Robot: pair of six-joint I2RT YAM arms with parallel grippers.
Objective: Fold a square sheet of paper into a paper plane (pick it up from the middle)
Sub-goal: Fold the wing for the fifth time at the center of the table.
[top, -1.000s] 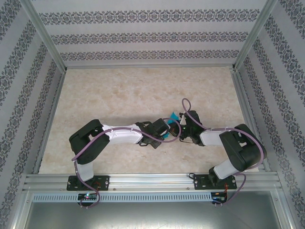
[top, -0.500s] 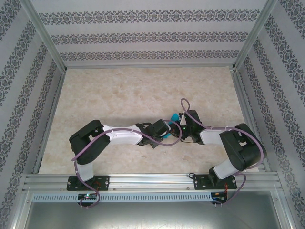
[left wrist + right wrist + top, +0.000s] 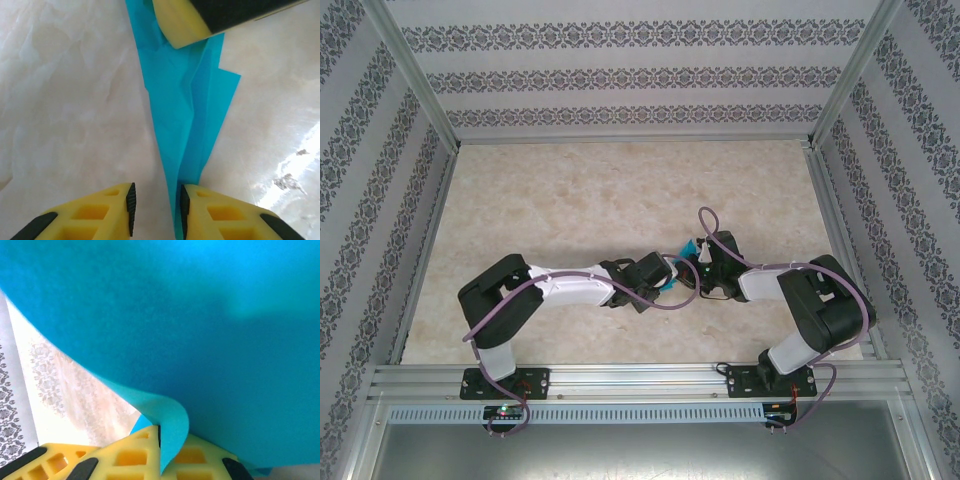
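Mid-table, creased teal paper plane (image 3: 180,110), right end effector (image 3: 159,434) apparently pinching it, left end effector (image 3: 156,200) parted.

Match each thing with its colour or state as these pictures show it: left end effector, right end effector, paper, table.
Column one:
1. left end effector
2. right end effector
3. paper
4. table

Column two:
A. pale, marbled
B. shut on the paper
C. teal, creased
D. jaws apart

Pairs: 1-D, 2-B, 3-C, 4-A
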